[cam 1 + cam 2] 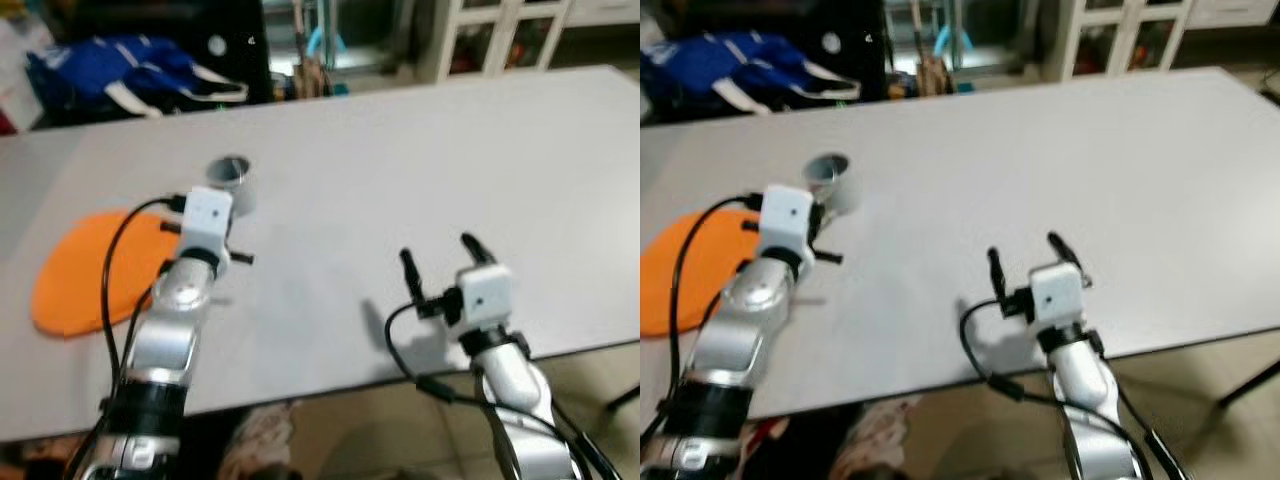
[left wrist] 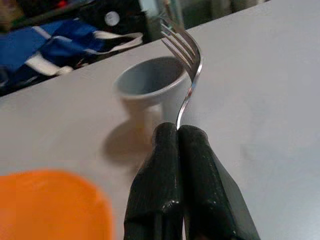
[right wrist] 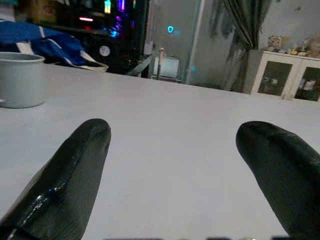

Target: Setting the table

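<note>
Above the grey table (image 1: 420,180), the left gripper (image 2: 179,131) pinches a fork (image 2: 186,65) between closed fingers.

Tines point up and away — toward the grey cup (image 2: 150,87) standing just beyond, upright on the table, with the orange plate (image 1: 85,270) lying near the cup at the robot's left. Well apart to the right, the right gripper (image 1: 440,255) hovers low over bare tabletop — fingers spread wide, holding nothing.
</note>
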Controlling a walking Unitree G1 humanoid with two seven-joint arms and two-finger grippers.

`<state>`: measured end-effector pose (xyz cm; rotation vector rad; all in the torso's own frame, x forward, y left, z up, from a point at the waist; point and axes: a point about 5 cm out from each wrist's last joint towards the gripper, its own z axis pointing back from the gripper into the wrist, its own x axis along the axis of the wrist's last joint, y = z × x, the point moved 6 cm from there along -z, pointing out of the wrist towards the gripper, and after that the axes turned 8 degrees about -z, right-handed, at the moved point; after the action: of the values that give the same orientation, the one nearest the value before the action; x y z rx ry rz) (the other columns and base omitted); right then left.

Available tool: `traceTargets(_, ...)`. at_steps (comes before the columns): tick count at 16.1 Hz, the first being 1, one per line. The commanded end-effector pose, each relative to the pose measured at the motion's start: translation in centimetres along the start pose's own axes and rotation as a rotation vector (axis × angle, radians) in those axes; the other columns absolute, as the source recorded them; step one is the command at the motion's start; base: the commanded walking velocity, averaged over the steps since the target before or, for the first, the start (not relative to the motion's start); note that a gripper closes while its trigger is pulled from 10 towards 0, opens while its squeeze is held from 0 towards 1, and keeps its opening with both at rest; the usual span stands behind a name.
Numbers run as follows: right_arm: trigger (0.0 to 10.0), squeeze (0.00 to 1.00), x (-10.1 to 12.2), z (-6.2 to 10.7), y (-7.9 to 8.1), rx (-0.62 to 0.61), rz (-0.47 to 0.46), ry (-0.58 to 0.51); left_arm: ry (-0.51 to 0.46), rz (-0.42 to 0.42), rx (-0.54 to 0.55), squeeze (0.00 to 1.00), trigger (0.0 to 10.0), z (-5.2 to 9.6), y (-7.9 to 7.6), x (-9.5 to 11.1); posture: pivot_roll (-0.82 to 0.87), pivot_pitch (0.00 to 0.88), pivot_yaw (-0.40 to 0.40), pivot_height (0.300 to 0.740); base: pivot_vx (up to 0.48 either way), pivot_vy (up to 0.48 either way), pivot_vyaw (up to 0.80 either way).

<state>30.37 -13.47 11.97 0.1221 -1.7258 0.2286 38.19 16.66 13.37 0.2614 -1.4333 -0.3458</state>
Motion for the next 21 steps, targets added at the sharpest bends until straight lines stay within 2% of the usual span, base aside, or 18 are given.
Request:
traceTargets(1,10.0,0.0,0.5,0.0,-0.1,0.002,-0.001,-0.012,-0.019,-0.012,-0.018,0.0,0.0,0.3,-0.5,1.1,-0.16,0.0,0.097,0.722,0.0,0.0,0.0)
traceTargets(2,10.0,0.0,0.6,-0.1,0.0,0.003,0.0,-0.013,-0.011,-0.033,-0.052,0.0,0.0,0.6,-1.0,1.5,-0.15,0.0,0.097,0.722,0.0,0.0,0.0)
traceTargets(5,10.0,0.0,0.7,-0.2,0.2,0.008,-0.001,-0.013,0.016,-0.121,-0.076,0.0,0.0,0.8,-1.0,1.6,-0.15,0.0,0.098,0.722,0.0,0.0,0.0)
traceTargets(7,10.0,0.0,0.7,-0.1,0.4,0.01,-0.004,-0.012,0.077,-0.226,-0.093,0.0,0.0,0.8,-0.7,0.2,-0.15,0.0,0.1,0.722,0.0,0.0,0.0)
traceTargets(9,10.0,0.0,0.7,0.1,0.4,0.01,-0.004,-0.01,0.158,-0.308,-0.102,0.0,0.0,0.8,0.2,-2.1,-0.15,0.0,0.101,0.722,0.0,0.0,0.0)
traceTargets(11,10.0,0.0,0.7,0.1,0.2,0.008,0.0,-0.008,0.185,-0.368,-0.109,0.0,0.0,0.6,0.4,-2.8,-0.15,0.0,0.101,0.722,0.0,0.0,0.0)
traceTargets(16,10.0,0.0,0.9,0.1,0.1,0.006,0.008,-0.008,0.248,-0.403,-0.191,0.0,0.0,1.4,-2.0,-4.8,-0.16,0.0,0.102,0.722,0.0,0.0,0.0)
traceTargets(21,10.0,0.0,0.9,0.1,0.2,0.011,0.007,-0.004,0.284,-0.36,-0.231,0.0,0.0,2.4,-3.7,-5.6,-0.15,0.0,0.107,0.722,0.0,0.0,0.0)
